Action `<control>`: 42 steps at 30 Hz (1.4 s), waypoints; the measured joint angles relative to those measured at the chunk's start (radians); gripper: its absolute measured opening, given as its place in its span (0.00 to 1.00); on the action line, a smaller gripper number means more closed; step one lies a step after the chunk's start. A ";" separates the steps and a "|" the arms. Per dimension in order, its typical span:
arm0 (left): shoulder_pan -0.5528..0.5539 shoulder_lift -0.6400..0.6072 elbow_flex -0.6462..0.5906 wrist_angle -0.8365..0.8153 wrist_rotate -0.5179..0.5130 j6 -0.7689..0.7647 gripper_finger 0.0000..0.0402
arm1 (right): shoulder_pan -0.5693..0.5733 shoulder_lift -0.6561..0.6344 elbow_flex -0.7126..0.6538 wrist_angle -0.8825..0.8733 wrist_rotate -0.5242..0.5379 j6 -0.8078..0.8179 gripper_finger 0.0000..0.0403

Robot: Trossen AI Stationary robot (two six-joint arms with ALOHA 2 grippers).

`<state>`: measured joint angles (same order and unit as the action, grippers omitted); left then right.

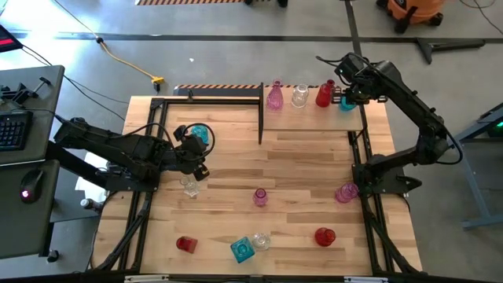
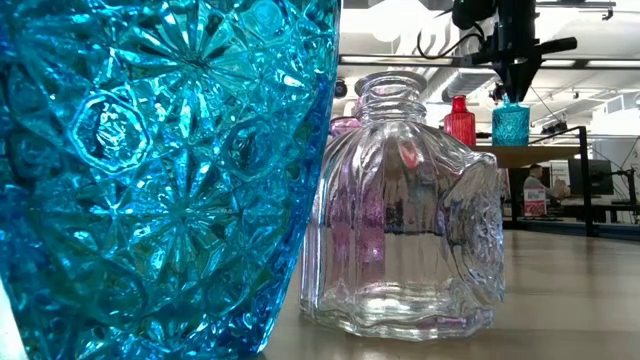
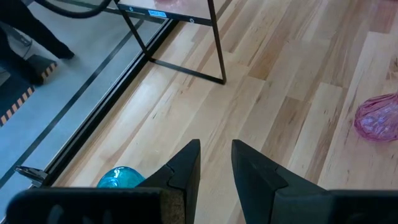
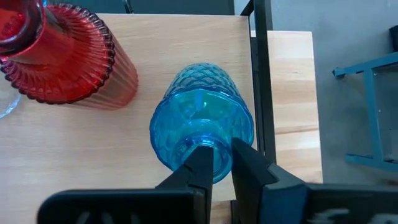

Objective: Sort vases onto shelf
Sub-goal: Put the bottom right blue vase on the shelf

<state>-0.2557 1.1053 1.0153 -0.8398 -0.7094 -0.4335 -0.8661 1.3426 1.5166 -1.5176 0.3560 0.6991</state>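
While my right claw (image 4: 216, 163) pinches the rim of a teal vase (image 4: 202, 127) standing on the shelf (image 4: 74, 155), a red vase (image 4: 59, 53) stands just beside that teal vase. No writing is legible. My left claw (image 3: 214, 168) hangs slightly parted, empty, over the table (image 3: 292, 106).

On the shelf (image 1: 310, 118): four vases — one pink (image 1: 274, 96), one clear (image 1: 299, 96), one red (image 1: 324, 94), one teal (image 1: 346, 102). Off the shelf, on the table (image 1: 299, 173): eight — two teal, two pink, two red, two clear. Twelve total.
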 joint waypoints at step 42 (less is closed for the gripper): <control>0.000 0.000 -0.001 0.000 0.000 0.000 0.21 | 0.000 -0.074 0.002 0.085 0.077 -0.045 0.08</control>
<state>-0.2555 1.1053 1.0145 -0.8402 -0.7094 -0.4339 -0.8659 1.2690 1.5188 -1.4321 0.4333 0.6544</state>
